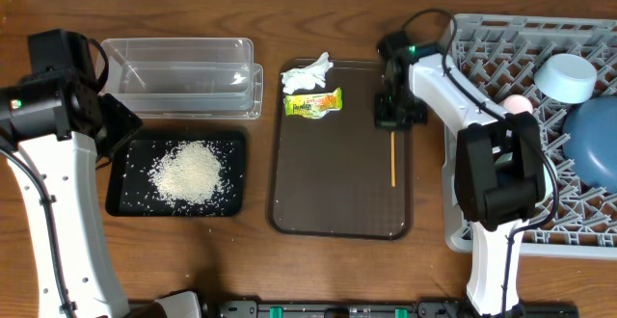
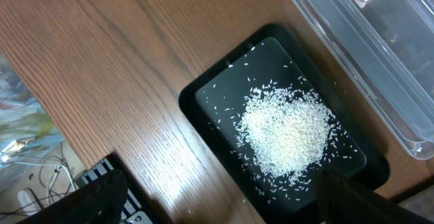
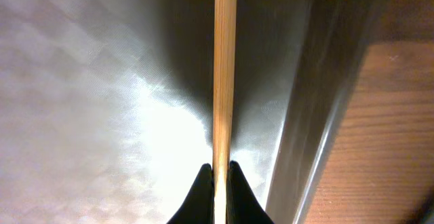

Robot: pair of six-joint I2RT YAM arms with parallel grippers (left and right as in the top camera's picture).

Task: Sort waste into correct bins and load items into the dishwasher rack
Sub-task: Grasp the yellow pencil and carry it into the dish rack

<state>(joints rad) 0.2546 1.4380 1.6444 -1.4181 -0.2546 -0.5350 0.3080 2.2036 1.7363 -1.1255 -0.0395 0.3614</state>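
Toward table's left edge, rice point(image 1: 190, 172) is heaped in black tray point(image 1: 125, 202); left gripper point(image 2: 224, 210) is spread wide above it, nothing held. Tissue point(image 1: 308, 73) & wrapper point(image 1: 313, 103) are seen at brown tray's point(image 1: 337, 224) back-left corner. Along its right edge, wooden chopstick point(image 1: 392, 159) is pinched at its back end by right gripper point(image 1: 393, 116), jaws closed on it. Judged light, stiff, thin, slick: likely to pivot, so a grip nearer mid-length would be steadier.

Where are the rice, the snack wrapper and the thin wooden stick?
rice point(image 1: 190, 172): overhead view, middle of the pile in the black tray point(image 1: 127, 198).
wrapper point(image 1: 313, 103): overhead view, its printed centre.
stick point(image 1: 392, 159): overhead view, mid-shaft, on the brown tray point(image 1: 333, 183).
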